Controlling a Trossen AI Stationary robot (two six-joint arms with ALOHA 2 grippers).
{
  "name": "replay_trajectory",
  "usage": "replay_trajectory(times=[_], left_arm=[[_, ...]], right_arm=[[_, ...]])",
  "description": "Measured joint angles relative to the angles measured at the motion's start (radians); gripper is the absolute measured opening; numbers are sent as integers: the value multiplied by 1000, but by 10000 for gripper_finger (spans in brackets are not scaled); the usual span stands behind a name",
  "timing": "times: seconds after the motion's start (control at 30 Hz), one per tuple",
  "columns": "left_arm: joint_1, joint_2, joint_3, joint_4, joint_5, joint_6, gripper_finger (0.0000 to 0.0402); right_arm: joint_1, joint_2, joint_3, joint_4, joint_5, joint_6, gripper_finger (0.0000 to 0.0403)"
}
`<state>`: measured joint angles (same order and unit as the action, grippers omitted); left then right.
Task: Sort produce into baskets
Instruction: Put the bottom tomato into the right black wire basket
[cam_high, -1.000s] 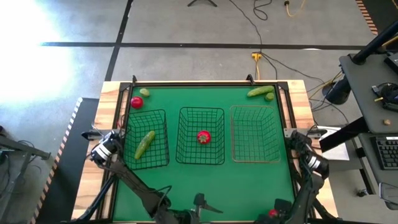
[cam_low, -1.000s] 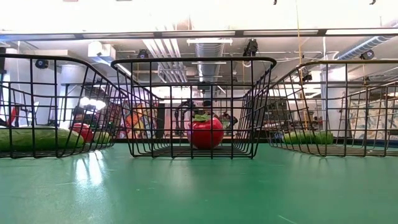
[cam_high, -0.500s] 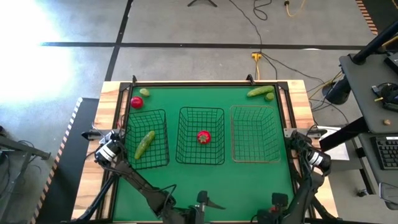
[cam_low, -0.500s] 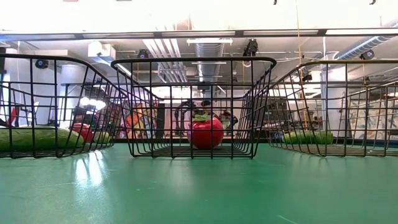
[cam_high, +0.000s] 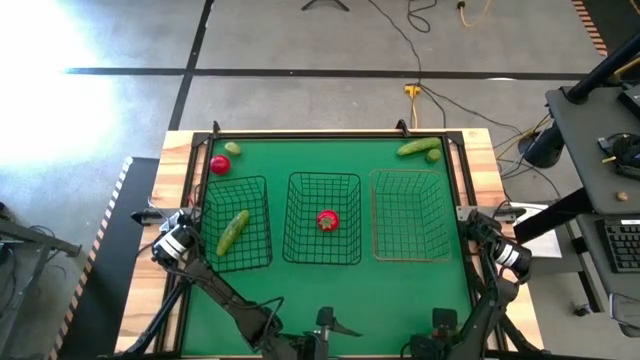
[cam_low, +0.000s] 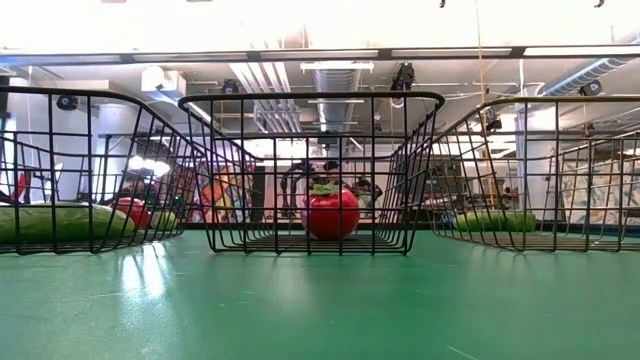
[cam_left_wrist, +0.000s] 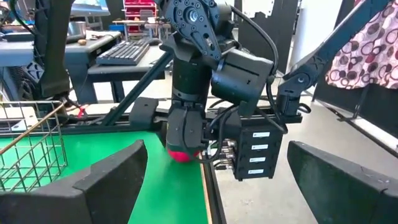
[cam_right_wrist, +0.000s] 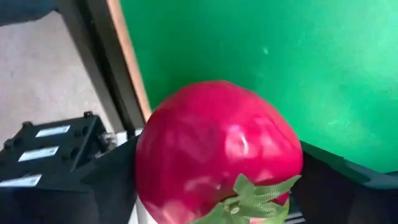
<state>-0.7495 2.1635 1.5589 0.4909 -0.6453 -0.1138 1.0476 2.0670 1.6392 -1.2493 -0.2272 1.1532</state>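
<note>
On the green counter (cam_high: 330, 290), near edge, the right end effector (cam_left_wrist: 186, 146) pinches a red tomatoes piece (cam_right_wrist: 217, 149). The left end effector (cam_left_wrist: 211, 180), just beside, is spread wide, empty.

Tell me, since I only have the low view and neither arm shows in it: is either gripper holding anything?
Observer: Yes. The right gripper is shut on a round red tomato with a green top, near the table's front edge.
Operator: I see a long green cucumber through the right-hand basket's wire. Is it inside?
Observer: No. That long green cucumber lies outside, beyond the tan wire basket, near the far right corner.
Operator: And the left arm?
Observer: The left gripper is open and holds nothing, near the middle of the front edge.
</note>
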Motion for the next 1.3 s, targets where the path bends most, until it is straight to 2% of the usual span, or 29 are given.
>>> replay_trajectory(times=[0.1,0.2,0.3,0.37,0.47,0.57,0.7,0.83,0.97,1.1,1.3], left_arm=[[-4,-9,0,-119,-3,-3,368],[-23,-40,-3,-292,-82,-82,367],[-57,-80,-2,-424,-215,-177,362],[-83,-92,-2,-492,-255,-212,356],[-119,-93,-8,-528,-254,-221,343],[-144,-100,-9,-522,-259,-176,329],[-163,-103,-18,-539,-340,-163,316],[-174,-120,-18,-625,-363,-249,310],[-181,-122,-26,-774,-386,-413,309],[-188,-122,-32,-985,-392,-644,309],[-208,-156,-37,-1256,-444,-911,309]], right_arm=[[-15,-2,20,-2,-39,-4,296],[-40,-18,51,-6,-29,-5,295],[-80,-43,109,-39,52,-50,295],[-121,-58,146,-76,131,-105,295],[-224,-92,186,-116,248,-220,295],[-360,-121,235,-116,321,-342,295],[-522,-134,347,-113,420,-524,295],[-658,-137,430,-98,465,-723,299],[-789,-137,408,-56,467,-874,298],[-892,-136,330,40,452,-976,300],[-991,-135,164,209,204,-1062,301]])
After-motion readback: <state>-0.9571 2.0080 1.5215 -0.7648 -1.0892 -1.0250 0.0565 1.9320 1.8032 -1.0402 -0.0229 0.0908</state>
